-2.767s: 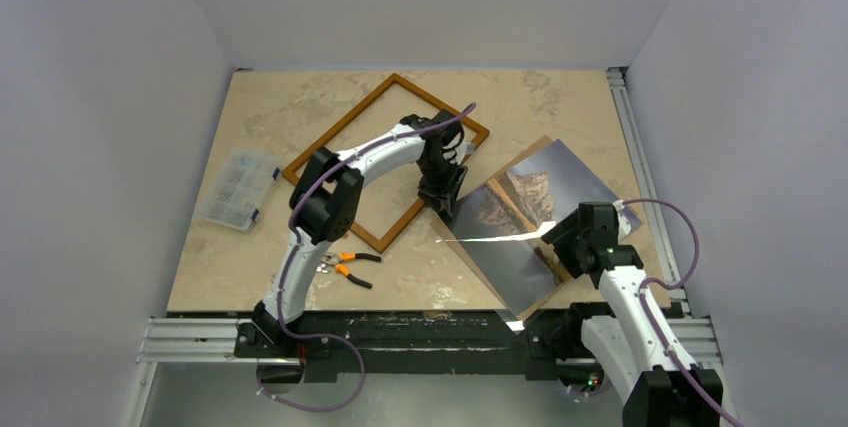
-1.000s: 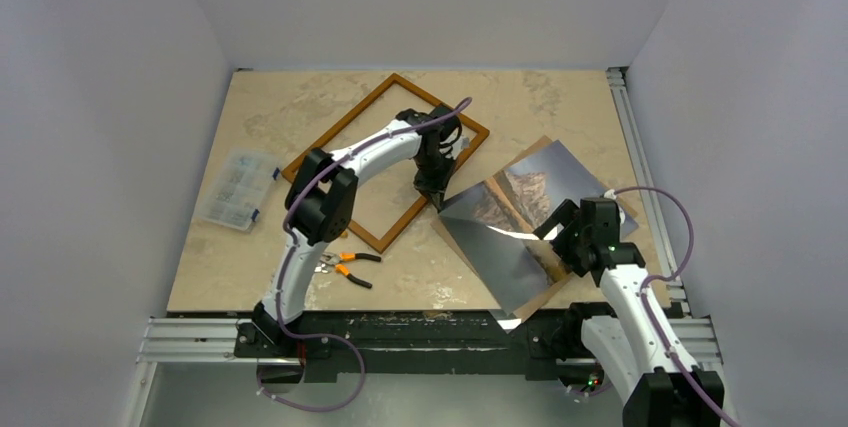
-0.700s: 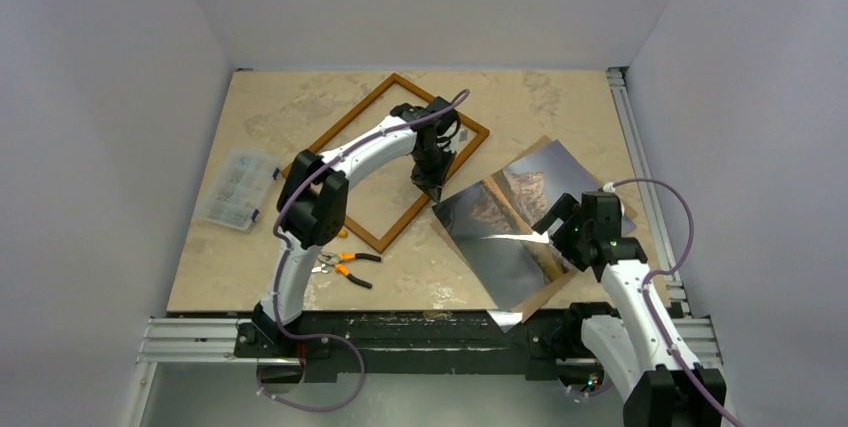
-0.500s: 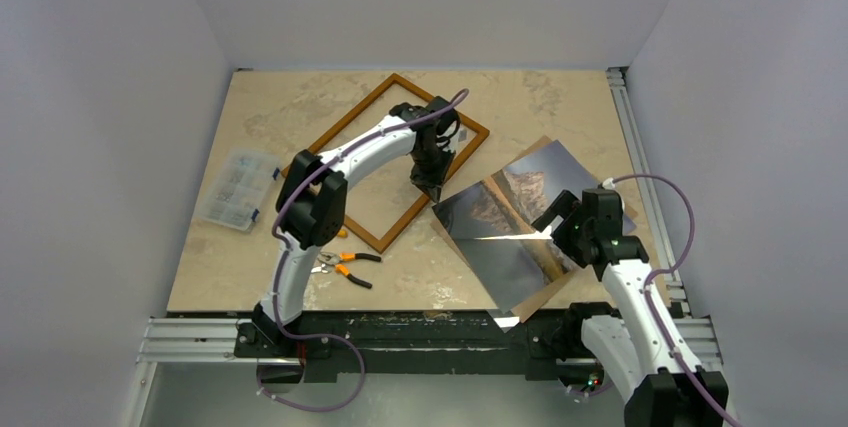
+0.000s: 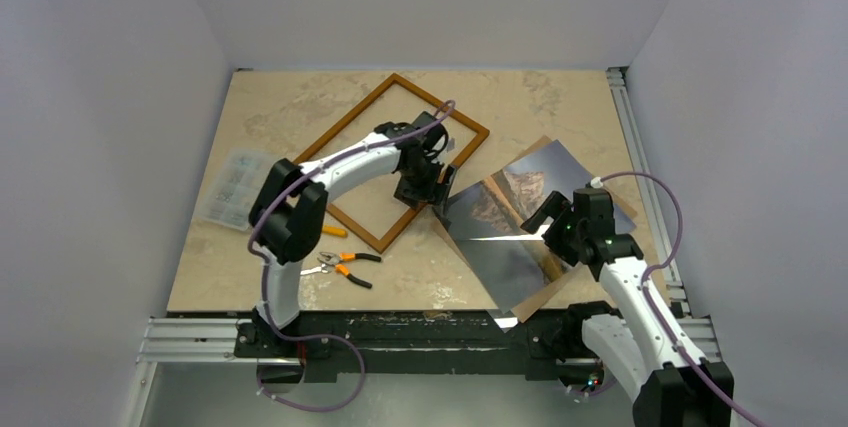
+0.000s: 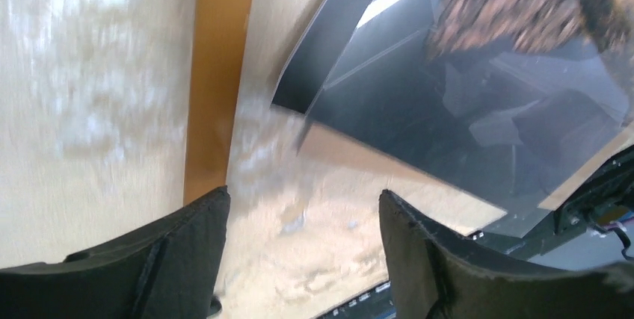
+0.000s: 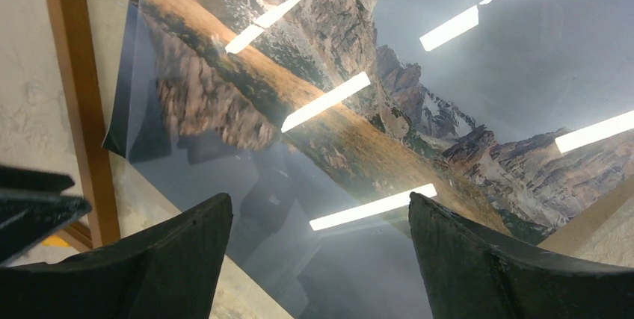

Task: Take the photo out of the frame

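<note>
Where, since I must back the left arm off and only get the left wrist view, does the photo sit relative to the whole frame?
Observer: The photo lies outside the frame, on its right, picture side up.
Operator: Anything inside the frame?
Observer: No, only the table shows through it, under the left arm.
Operator: And the right arm?
Observer: The right gripper hovers over the photo, open, holding nothing.
</note>
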Robot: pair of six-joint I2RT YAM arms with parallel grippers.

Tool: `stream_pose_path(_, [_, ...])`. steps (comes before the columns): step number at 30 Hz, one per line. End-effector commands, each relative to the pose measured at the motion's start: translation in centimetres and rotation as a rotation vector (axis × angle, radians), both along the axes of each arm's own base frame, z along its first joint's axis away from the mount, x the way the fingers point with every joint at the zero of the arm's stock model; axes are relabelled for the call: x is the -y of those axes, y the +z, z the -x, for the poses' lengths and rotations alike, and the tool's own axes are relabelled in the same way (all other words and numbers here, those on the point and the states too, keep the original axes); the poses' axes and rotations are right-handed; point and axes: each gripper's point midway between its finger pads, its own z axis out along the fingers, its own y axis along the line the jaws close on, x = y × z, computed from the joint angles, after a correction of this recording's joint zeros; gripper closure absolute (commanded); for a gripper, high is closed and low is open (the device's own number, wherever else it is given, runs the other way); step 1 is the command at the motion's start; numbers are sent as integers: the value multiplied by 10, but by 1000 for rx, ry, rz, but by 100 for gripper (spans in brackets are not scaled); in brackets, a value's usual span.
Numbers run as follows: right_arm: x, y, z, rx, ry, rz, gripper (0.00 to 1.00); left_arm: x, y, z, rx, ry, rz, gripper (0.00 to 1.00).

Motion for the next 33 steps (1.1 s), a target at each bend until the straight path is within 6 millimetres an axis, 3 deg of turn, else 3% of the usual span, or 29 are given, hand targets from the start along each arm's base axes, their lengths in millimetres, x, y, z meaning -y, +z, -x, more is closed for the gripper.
stream_pose_path(1, [2,-2,-5,7,-10,13,15,-2,56,-16,226,225,184,25])
stream_pose_path(5, [0,-3,-6,15,-2,3,15,-8,72,-27,287,438,382,22])
stream_pose_path(8, [0,-2,-5,20,-3,1,15,-20,78,-38,394,534,412,23])
stream_pose_path(19, [0,-3,-6,23,0,4,16,0,71,-37,479,672,737,39])
stream_pose_path(26, [1,-6,-5,9,5,17,17,1,31,-26,412,768,670,31])
stream_pose_path(33, [4,0,-5,17,3,33,17,-5,5,-17,358,817,561,32])
